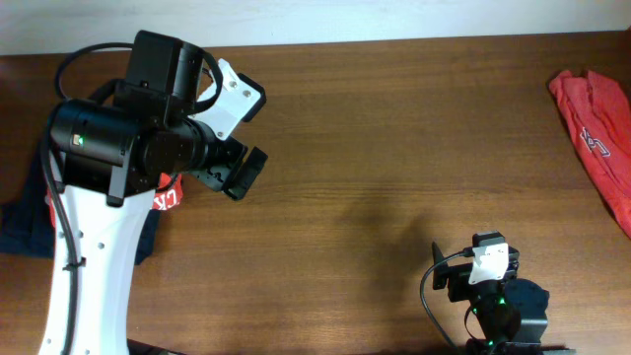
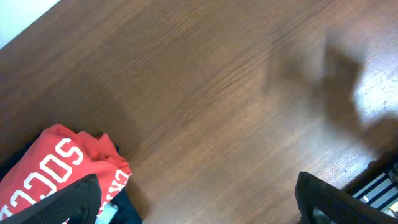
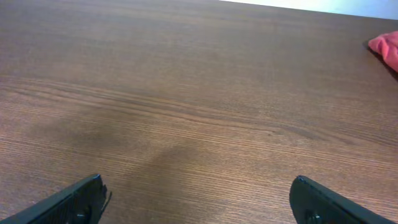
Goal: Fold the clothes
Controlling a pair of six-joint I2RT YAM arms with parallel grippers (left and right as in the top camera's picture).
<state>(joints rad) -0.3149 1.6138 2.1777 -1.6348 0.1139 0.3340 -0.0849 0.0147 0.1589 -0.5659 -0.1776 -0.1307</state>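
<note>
An orange-red T-shirt (image 1: 597, 123) with white print lies crumpled at the table's right edge; its tip shows in the right wrist view (image 3: 387, 46). A second orange-red shirt with white "SOCCER" lettering (image 2: 56, 165) lies folded at the left on dark blue cloth, mostly hidden under my left arm in the overhead view (image 1: 170, 198). My left gripper (image 2: 199, 202) is open and empty above bare wood, just right of that shirt. My right gripper (image 3: 196, 202) is open and empty over bare wood near the front edge.
Dark blue clothing (image 1: 25, 222) lies under the folded shirt at the left edge. The brown wooden table (image 1: 394, 148) spans the view, with a white wall strip along its far edge. My right arm's base (image 1: 488, 286) sits at the front right.
</note>
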